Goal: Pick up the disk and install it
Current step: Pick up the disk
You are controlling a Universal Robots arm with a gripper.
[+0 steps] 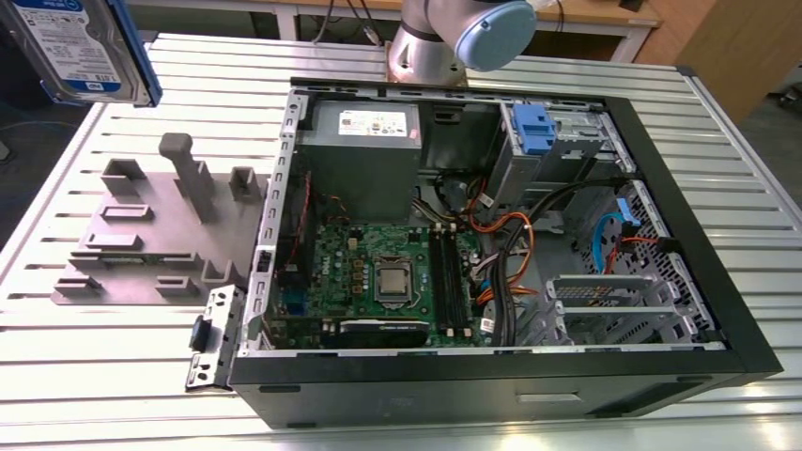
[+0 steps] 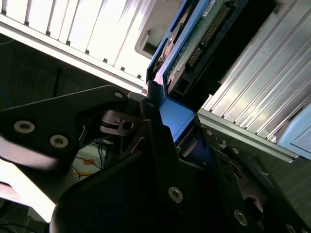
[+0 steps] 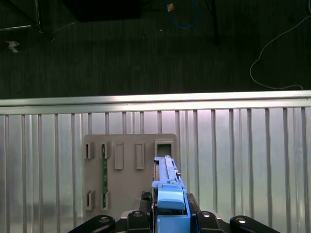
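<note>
Clamping the hand shut on the disk, pinching it by one end of the blue carrier and holding it edge-on, well up off the counter. Guessing at the first weak spot right there: gripping only plastic at one end, so probably risking a pivot or a slip in the grip on any quick swing.

Hovering above the grey fixture near the counter's edge, and maybe risking a clip on its upright posts by travelling too low.

Looking further across to the open computer case: eyeing its rim as a likely snag when coming in tilted. Also worrying about the cables draping across the inside, possibly getting caught or squashed under the disk.

Spotting a small blue bracket among metal bays at the case's far side, near the arm's base. Reckoning on a jam there from even slight misalignment, plus maybe a bent carrier from pushing on regardless.
</note>
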